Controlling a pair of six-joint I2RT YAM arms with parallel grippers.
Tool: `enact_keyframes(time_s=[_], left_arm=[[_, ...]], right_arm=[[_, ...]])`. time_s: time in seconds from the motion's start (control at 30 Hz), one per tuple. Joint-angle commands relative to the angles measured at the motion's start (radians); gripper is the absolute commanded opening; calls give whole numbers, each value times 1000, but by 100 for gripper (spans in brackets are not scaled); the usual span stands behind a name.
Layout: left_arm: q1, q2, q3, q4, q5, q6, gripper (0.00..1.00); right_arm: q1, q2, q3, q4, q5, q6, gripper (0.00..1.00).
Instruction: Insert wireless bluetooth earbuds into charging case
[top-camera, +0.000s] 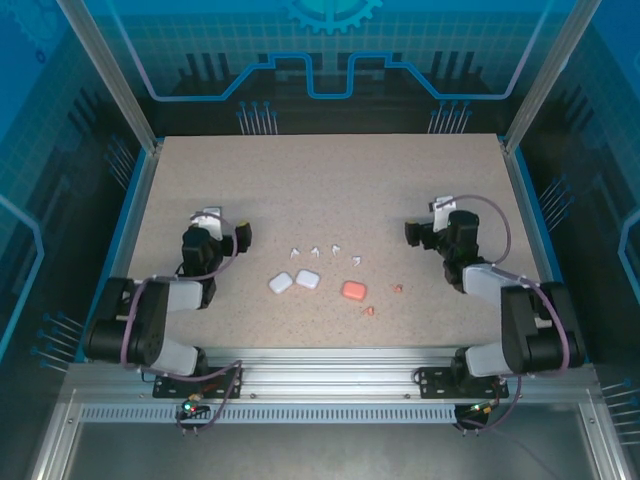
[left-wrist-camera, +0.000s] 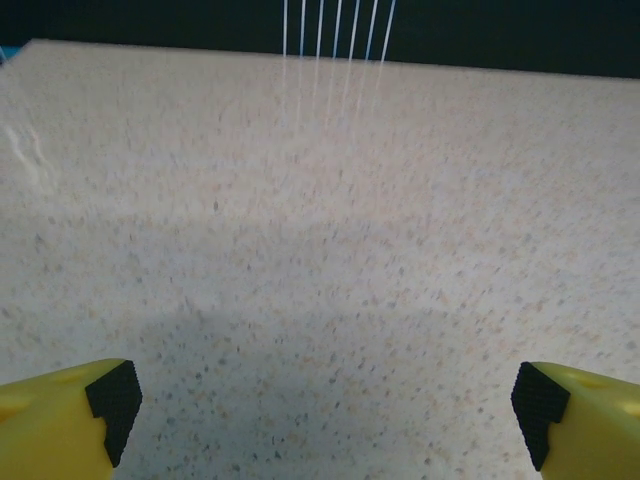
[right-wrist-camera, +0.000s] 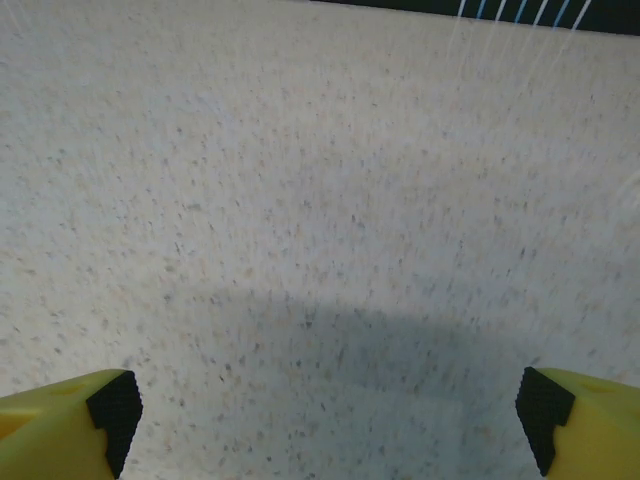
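The left gripper (top-camera: 226, 224) hung wide open and empty over the left side of the table (top-camera: 330, 180), and the right gripper (top-camera: 426, 218) hung just as wide and empty over the right side. Between them four white earbuds (top-camera: 315, 250) lay in a loose row, well apart from both grippers. Nearer sat two white cases (top-camera: 281, 283) side by side, with a pink case (top-camera: 354, 290) to their right. Two pink earbuds (top-camera: 398, 289) lay near the pink case, to its right.
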Motion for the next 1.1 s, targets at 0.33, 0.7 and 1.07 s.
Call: enact_keyframes(time_s=[0.33, 0.7, 1.07], left_arm=[[-3, -358, 190, -586, 373, -554, 99], [-186, -543, 15, -667, 487, -817, 98], [-194, -780, -39, -876, 344, -759, 98]], right_arm=[[164, -159, 418, -920, -129, -26, 100], [522, 2, 634, -1336, -59, -109, 98], [690, 257, 736, -1455, 55, -244, 90]])
